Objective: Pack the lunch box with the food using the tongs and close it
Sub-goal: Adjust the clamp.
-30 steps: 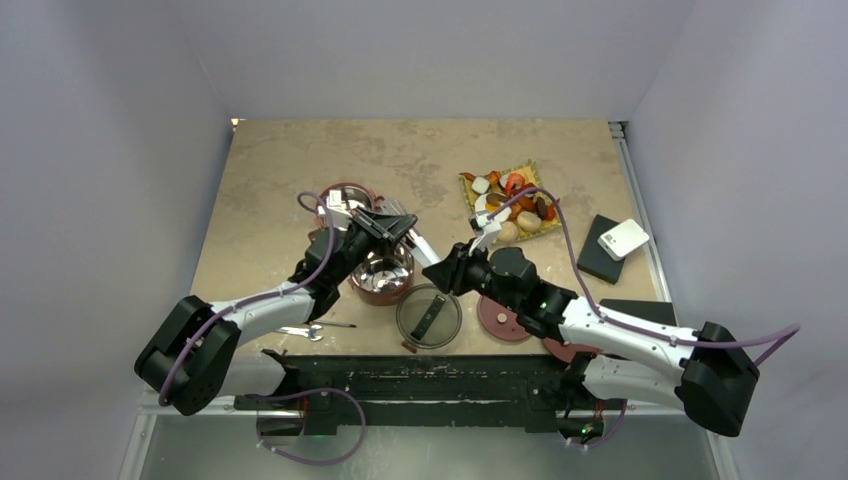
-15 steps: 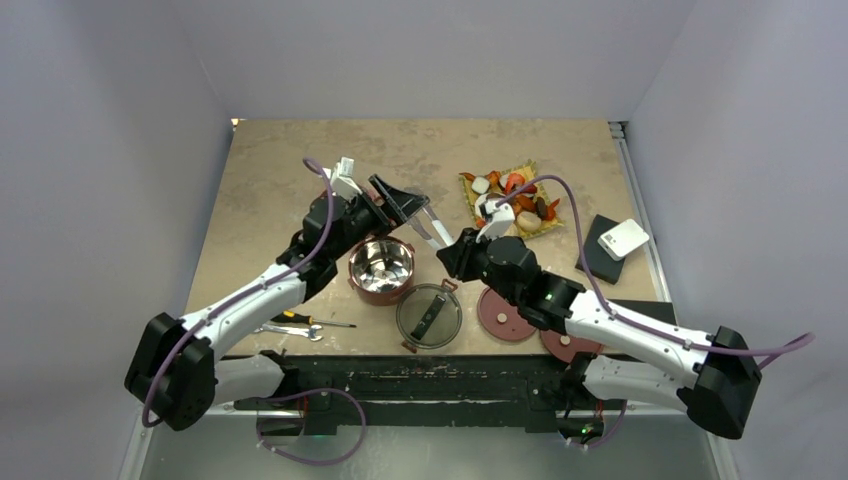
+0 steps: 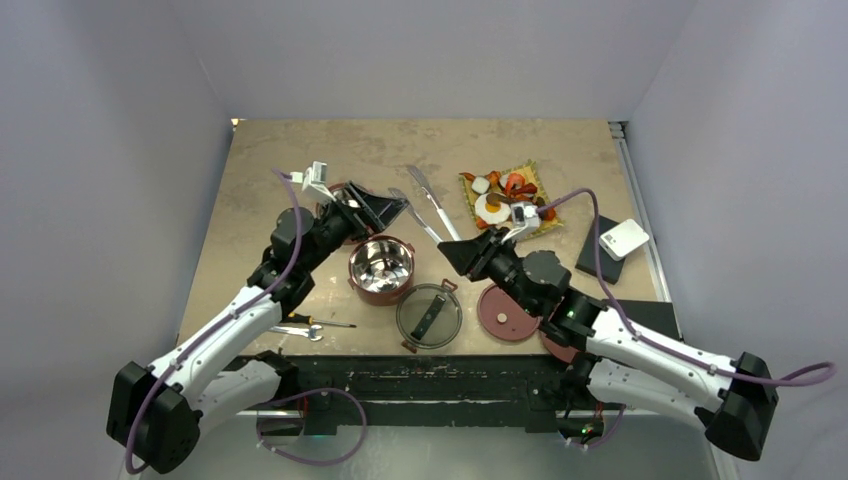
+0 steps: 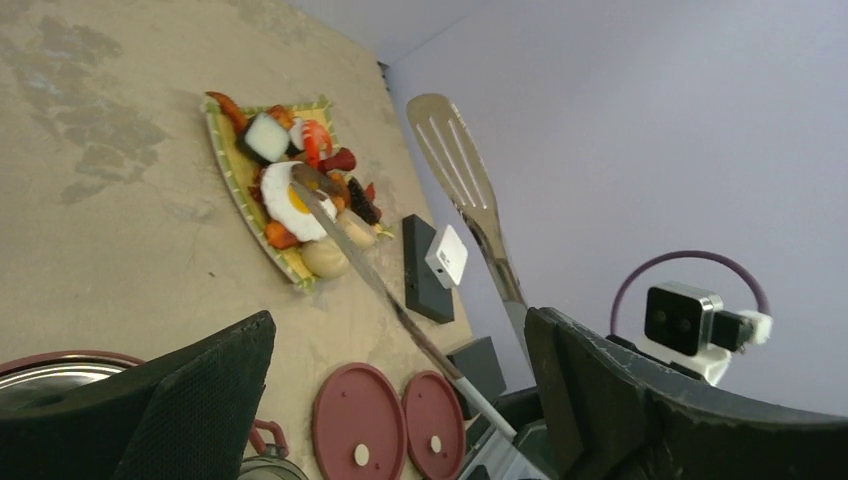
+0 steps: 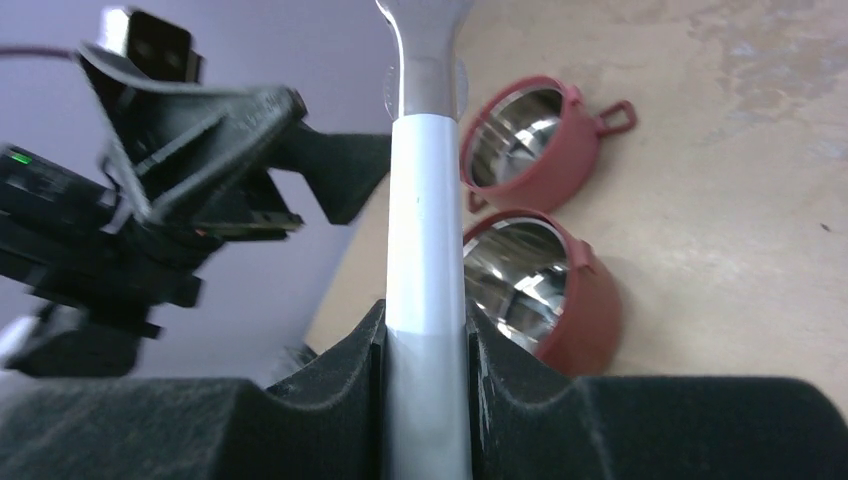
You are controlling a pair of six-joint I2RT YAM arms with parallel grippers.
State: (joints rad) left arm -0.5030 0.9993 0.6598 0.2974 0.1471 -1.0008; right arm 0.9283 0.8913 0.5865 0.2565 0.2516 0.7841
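Tongs sit clamped in right end effector; left end effector gapes alongside.

Table, contents.
Near bowl: centre.
Far bowl: just behind it, to the left.
Top lid: right-front of near bowl.
Disc lids, two: side by side, right of top lid.
Mat: far right of centre, food on it.
Tongs: raised between bowls and mat, joined end in right gripper.
Wrench, screwdriver: front left, together.
Box: right edge, device on top.
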